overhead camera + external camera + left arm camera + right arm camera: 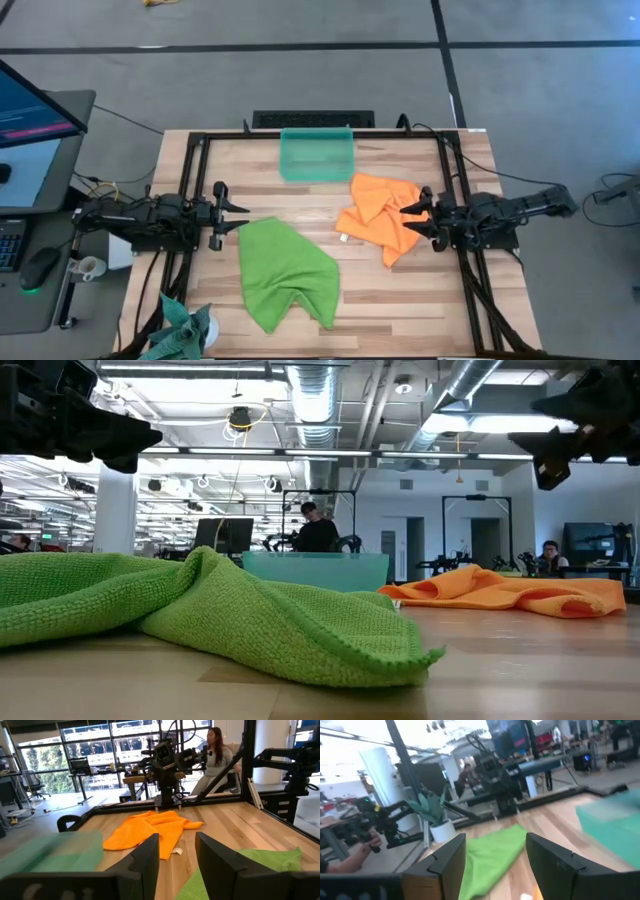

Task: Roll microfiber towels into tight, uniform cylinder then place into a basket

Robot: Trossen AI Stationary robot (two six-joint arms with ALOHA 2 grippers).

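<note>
A lime green microfiber towel (285,272) lies crumpled on the wooden table, near its middle and front edge. An orange microfiber towel (378,215) lies bunched to its right. The teal basket (317,153) stands at the far middle, apart from both. My left gripper (240,217) hovers open at the table's left, level, pointing toward the towels. My right gripper (407,220) hovers open at the right, over the orange towel's right edge. In the low view both grippers (130,445) (550,460) hang well above the cloths (220,610) (510,590). Nothing sits between either pair of fingers (147,860) (555,865).
A black frame (190,200) rails the table's left, far and right sides. A potted plant (185,335) stands at the near left corner. A dark flat object (313,120) lies behind the basket. Bare wood shows between the towels and along the front right.
</note>
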